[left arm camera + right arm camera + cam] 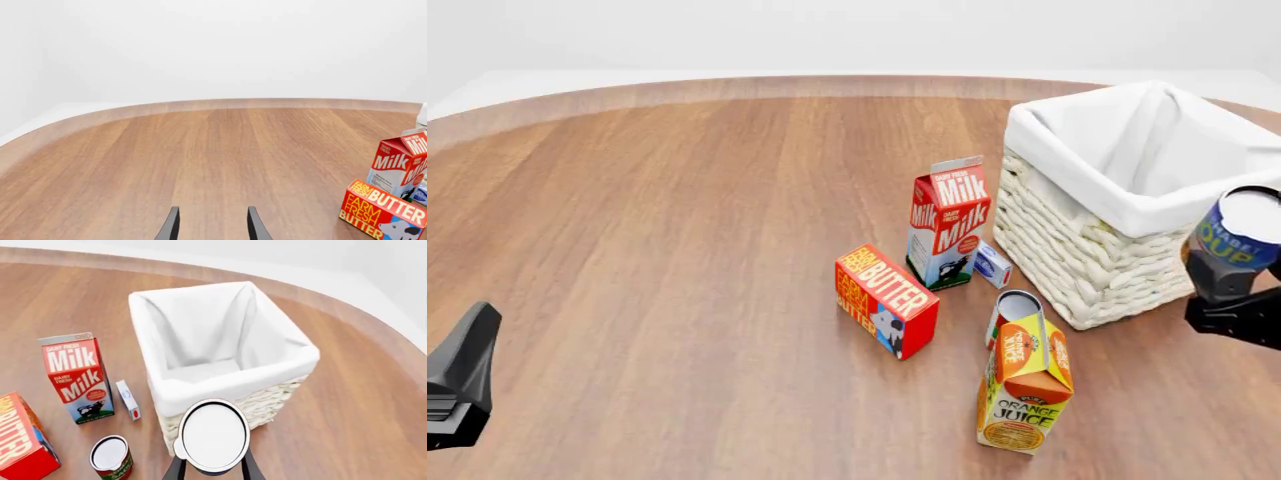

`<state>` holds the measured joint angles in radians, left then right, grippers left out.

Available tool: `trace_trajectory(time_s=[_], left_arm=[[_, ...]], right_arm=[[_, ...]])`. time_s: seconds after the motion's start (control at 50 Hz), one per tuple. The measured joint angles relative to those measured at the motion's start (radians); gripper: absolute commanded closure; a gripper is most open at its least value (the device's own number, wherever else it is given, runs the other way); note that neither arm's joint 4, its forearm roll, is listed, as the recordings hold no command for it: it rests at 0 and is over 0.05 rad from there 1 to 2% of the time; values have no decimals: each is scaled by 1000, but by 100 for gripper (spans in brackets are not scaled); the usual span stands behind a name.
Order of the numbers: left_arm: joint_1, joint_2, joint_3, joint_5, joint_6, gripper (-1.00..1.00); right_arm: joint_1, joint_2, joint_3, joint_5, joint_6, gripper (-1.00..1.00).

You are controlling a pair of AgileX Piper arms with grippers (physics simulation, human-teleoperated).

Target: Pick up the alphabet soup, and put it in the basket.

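Note:
The alphabet soup can (1241, 236), blue and yellow with a silvery-white lid, is held in my right gripper (1233, 268) in the air beside the near right corner of the basket (1081, 255). In the right wrist view the can's lid (213, 436) sits between the fingers, above the near rim of the white-lined basket (200, 385), whose inside shows only cloth. My left gripper (211, 225) is open and empty, low over bare wood at the table's near left; its body shows in the front view (461, 375).
A milk carton (949, 222) stands left of the basket with a small white box (992, 265) at its foot. A butter box (885, 300) lies in front of them. A red-and-white-labelled can (1012, 312) stands behind an orange juice carton (1025, 385).

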<state>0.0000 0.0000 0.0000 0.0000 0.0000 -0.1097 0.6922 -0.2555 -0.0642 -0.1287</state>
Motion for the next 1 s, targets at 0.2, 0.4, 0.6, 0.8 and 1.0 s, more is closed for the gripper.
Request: trace_trajectory(time_s=[0.2,0.4,0.6,0.8,1.0], left_arm=[[0,0,0,0,0,-100],[0,0,0,0,0,-100],[0,0,0,0,0,-100],[0,0,0,0,0,-100],[0,0,0,0,0,-100]], right_arm=[[1,-26,-39,44,-6,100],[2,-47,-70,79,-11,100],[4,-47,-116,106,-19,100],[9,-40,-177,144,-33,100],[16,-30,-234,183,-49,100]])
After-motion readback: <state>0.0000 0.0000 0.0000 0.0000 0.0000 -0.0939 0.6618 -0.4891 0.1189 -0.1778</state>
